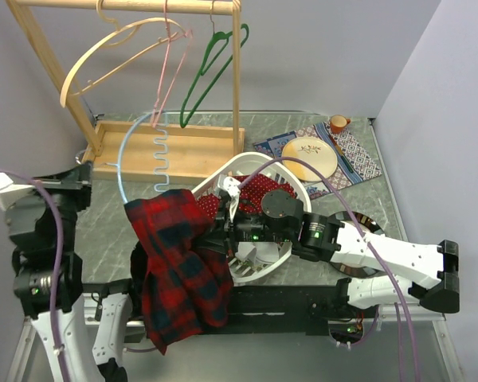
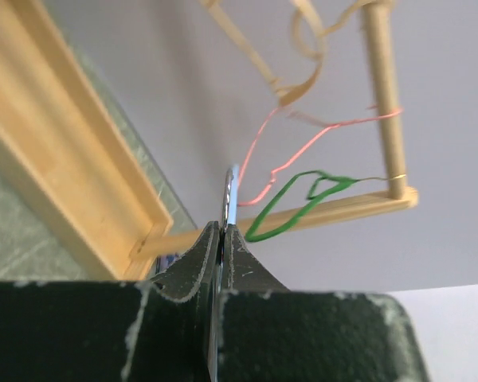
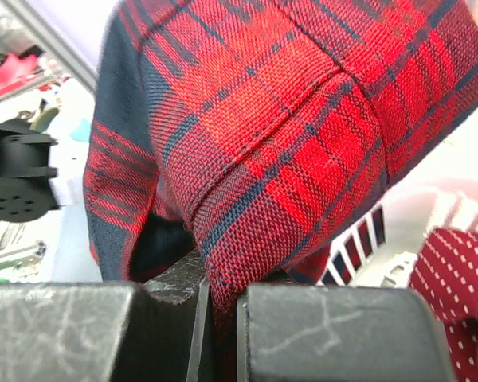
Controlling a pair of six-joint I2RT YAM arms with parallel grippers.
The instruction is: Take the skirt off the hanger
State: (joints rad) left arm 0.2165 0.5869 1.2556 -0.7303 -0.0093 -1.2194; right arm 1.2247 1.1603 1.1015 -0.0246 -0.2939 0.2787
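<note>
**Plaid skirt draped on a blue hanger, just left of the white basket, with both grippers clamped.**

The skirt is red and navy tartan with a stitched seam. It hangs bunched and crumpled from the light-blue wire hanger, and its right edge touches the white laundry basket. Its lower hem falls toward the arm bases, nearer than the basket. The right gripper reaches across the basket and pinches a fold of the skirt at the basket's left rim. The left gripper is closed on the thin blue hanger. A red polka-dot cloth lies inside the basket. The wooden rack stands beyond and left of the basket, with no strip of bare table visible between them.
</note>
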